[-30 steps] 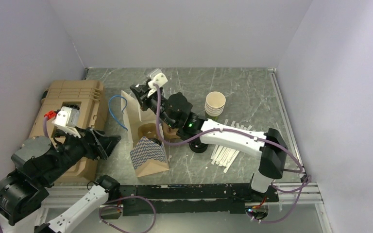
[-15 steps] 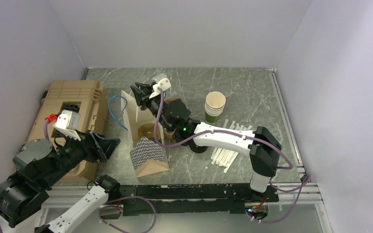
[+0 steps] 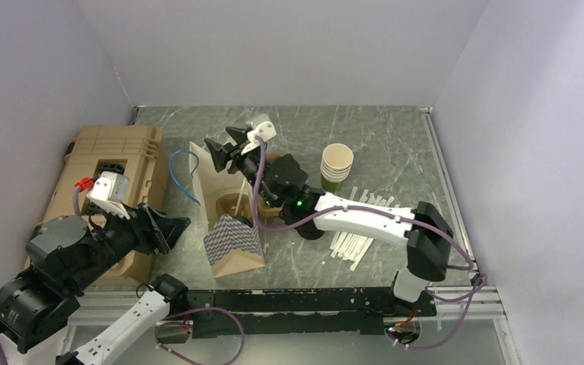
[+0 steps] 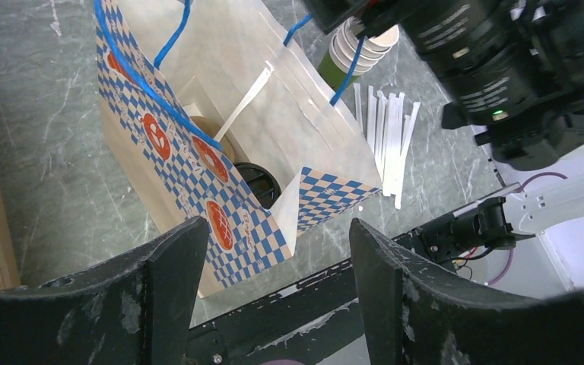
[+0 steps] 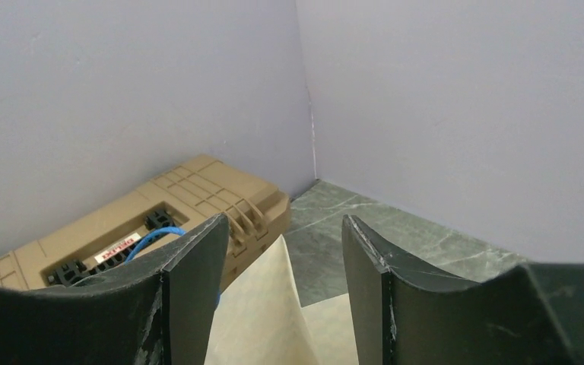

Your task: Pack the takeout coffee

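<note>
Paper bag (image 4: 169, 144), checkered, cup (image 4: 258, 183), round black lid

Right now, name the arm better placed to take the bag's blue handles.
Right, probably. The right arm has its jaws open just above the paper bag, near the blue handles; the left arm, jaws open, sits lower beside the bag's checked end.

Paper bag (image 4: 198, 182) — blue-and-white check outside with orange-red roundels, plain cream inside; handles (image 4: 172, 36) blue. Takeout coffee (image 4: 259, 182): black lid. Table (image 4: 38, 144): grey-green marble, pale veins. Case (image 3: 125, 152) — tan. Cup stack (image 3: 337, 162): cream, green base. Straws (image 4: 384, 129): white. Walls (image 3: 274, 46): pale lilac.
</note>
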